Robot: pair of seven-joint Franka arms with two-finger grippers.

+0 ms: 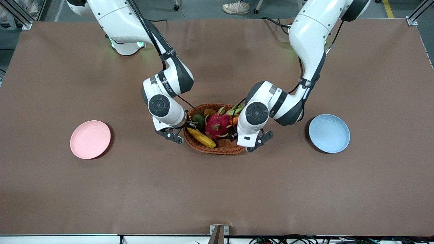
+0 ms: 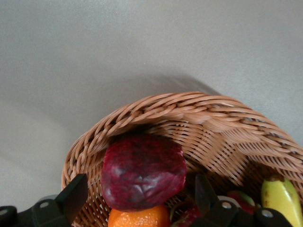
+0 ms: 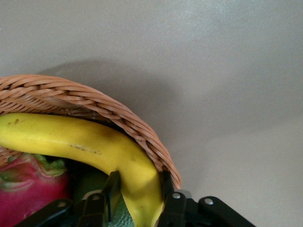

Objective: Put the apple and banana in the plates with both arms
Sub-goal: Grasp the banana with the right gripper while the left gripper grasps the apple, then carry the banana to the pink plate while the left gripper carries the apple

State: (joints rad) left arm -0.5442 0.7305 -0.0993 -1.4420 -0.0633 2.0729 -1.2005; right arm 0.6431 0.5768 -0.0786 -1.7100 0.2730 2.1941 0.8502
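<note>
The yellow banana (image 1: pixel 201 137) lies in the wicker basket (image 1: pixel 220 149), along the rim nearest the front camera. My right gripper (image 1: pixel 191 126) is shut on one end of the banana (image 3: pixel 85 142), with a finger on each side (image 3: pixel 140 178). The dark maroon apple (image 2: pixel 142 172) rests against the basket wall (image 2: pixel 189 109) on a small orange fruit (image 2: pixel 139 217). My left gripper (image 2: pixel 140 182) is open, its fingers (image 2: pixel 75 194) astride the apple without touching it. In the front view the left gripper (image 1: pixel 233 136) is low in the basket and the apple is hidden under the wrist.
The pale pink plate (image 1: pixel 90 139) lies toward the right arm's end of the table, the light blue plate (image 1: pixel 329 133) toward the left arm's end. A pink dragon fruit (image 1: pixel 217 125) and a green fruit (image 1: pixel 198 120) also lie in the basket.
</note>
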